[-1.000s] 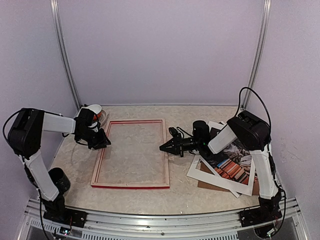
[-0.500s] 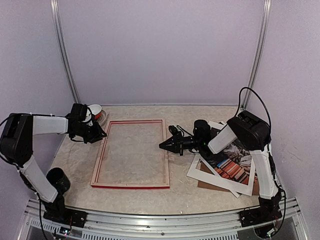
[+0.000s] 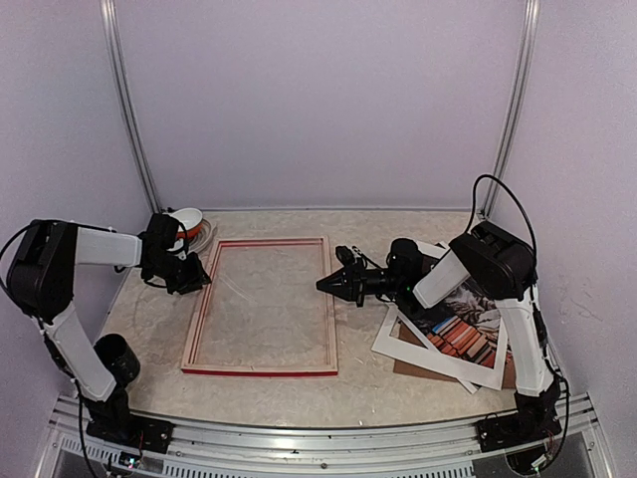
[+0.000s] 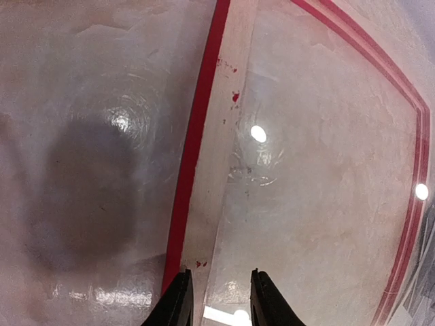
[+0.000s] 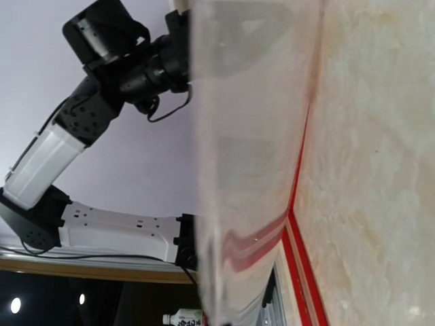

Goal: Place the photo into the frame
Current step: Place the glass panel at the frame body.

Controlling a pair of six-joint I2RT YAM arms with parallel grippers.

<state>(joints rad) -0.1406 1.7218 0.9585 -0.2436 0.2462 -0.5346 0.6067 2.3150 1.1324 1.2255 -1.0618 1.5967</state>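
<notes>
The right gripper (image 3: 331,285), jaws closed, points leftward at the right rail of the frame (image 3: 199,329). Its wrist camera looks along a clear pane (image 5: 245,170), and whether the tips nip that pane's edge cannot be told. Across the table the left gripper (image 4: 219,299) hangs part-open over the frame's far-left rail, one fingertip (image 4: 178,299) above the red outer edge and the other above the glazing, with nothing clamped between them.

The frame lies flat at mid-table, pale wood back upward, its long axis running from the near edge toward the rear wall. The photo (image 3: 463,337) lies face up on the right, behind the right gripper and beneath that arm's forearm, well apart from the left gripper. It sits skewed to the frame, its long axis slanting toward the near right corner, on a brown backing board (image 3: 410,366). The right arm is plainly the nearer one, and it would probably have to draw back toward its own side to reach the print. A white bowl (image 3: 187,219) stands just behind the left gripper.
</notes>
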